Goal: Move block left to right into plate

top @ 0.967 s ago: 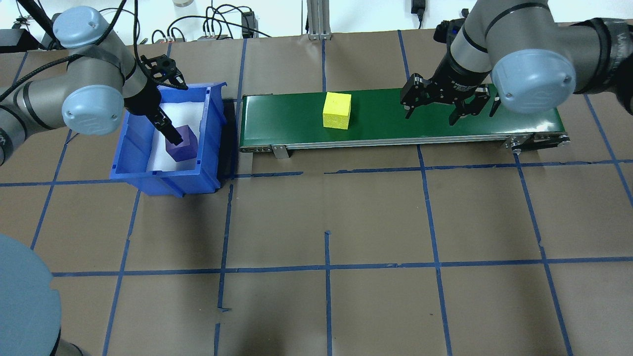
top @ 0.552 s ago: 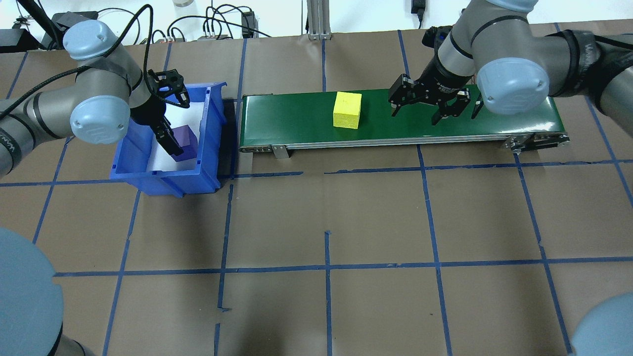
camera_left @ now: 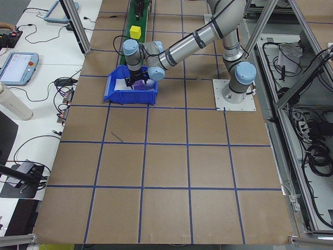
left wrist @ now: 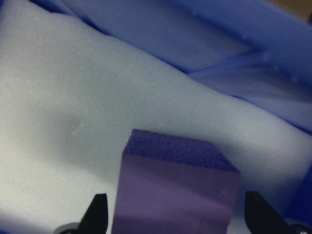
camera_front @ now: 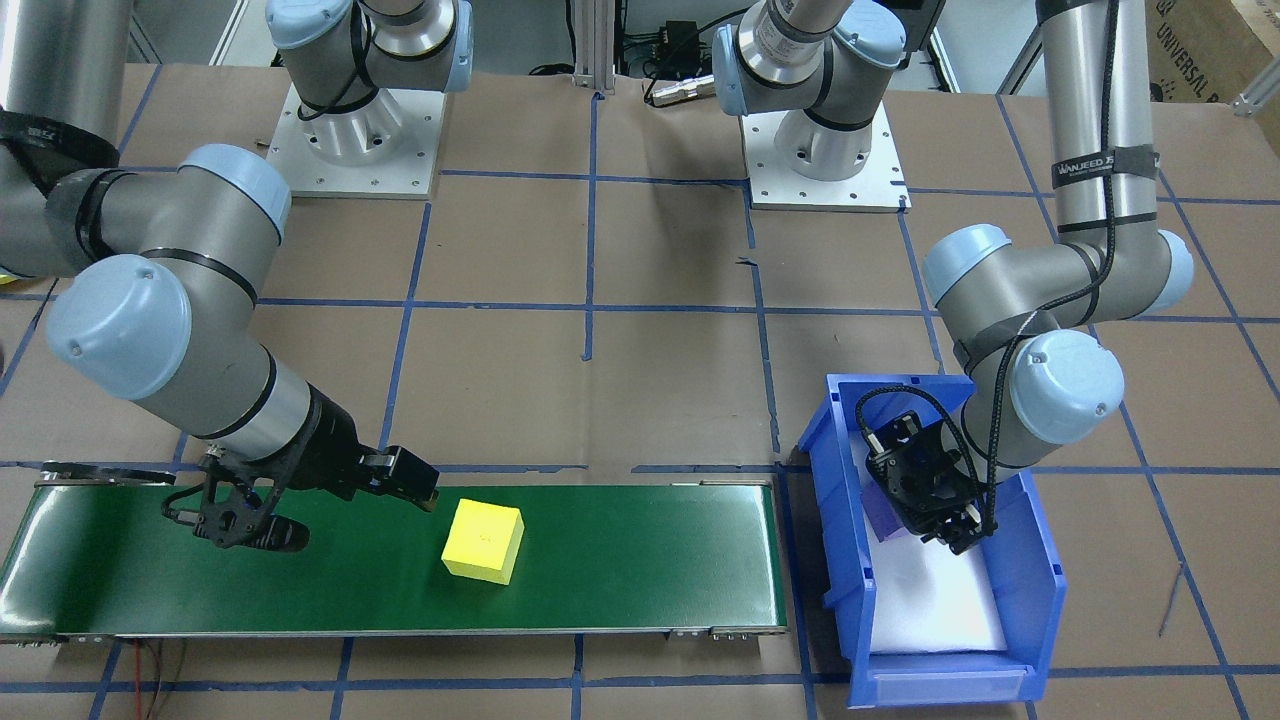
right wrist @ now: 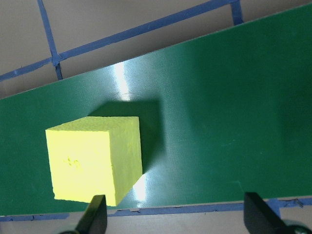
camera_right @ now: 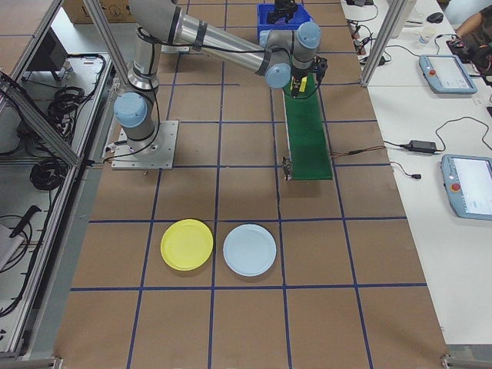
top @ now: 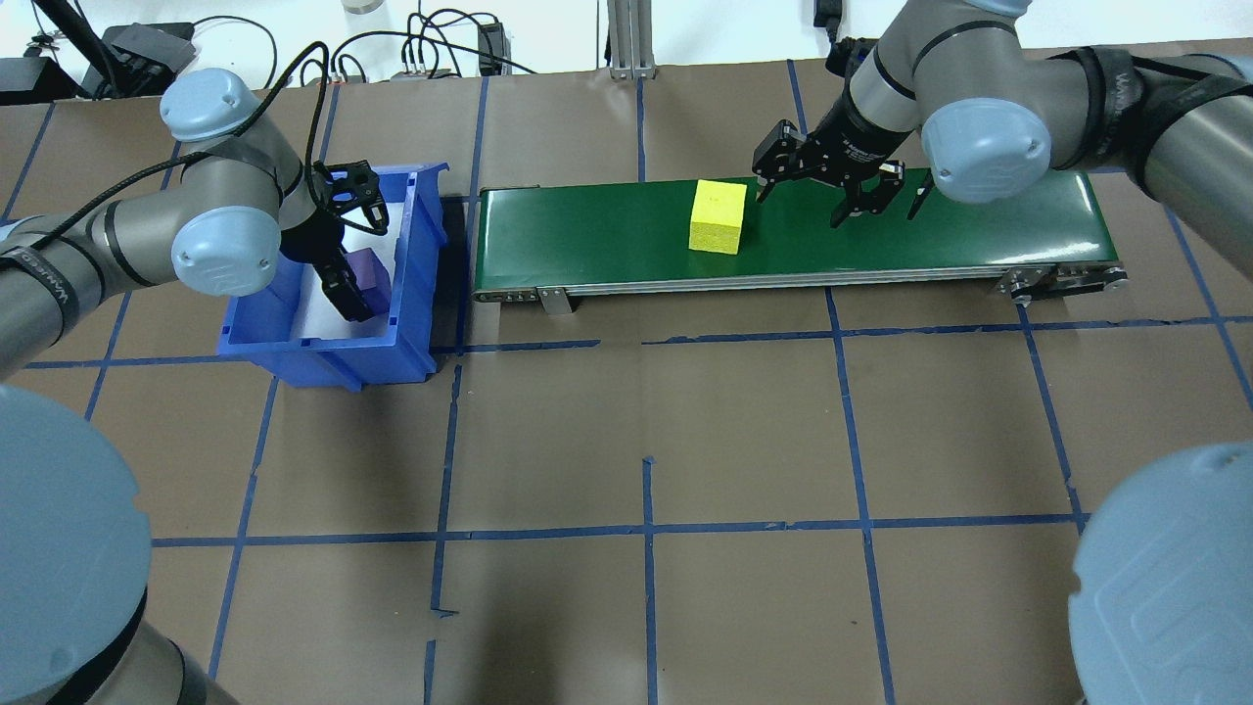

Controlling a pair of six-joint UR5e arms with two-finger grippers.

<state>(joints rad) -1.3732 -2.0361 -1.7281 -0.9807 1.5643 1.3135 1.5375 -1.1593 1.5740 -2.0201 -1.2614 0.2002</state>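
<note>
Your yellow foam cube (top: 717, 216) sits on the long green conveyor belt (top: 607, 245), just beside the right gripper (top: 827, 191), whose fingers are spread apart above the belt with nothing between them. Your left gripper (camera_front: 950, 535) hangs inside the blue plastic bin (camera_front: 1040, 590), fingers open on either side of the purple foam block (left wrist: 175, 195). The round yellow plastic plate (camera_right: 187, 244) lies on the desk, well apart from the belt.
</note>
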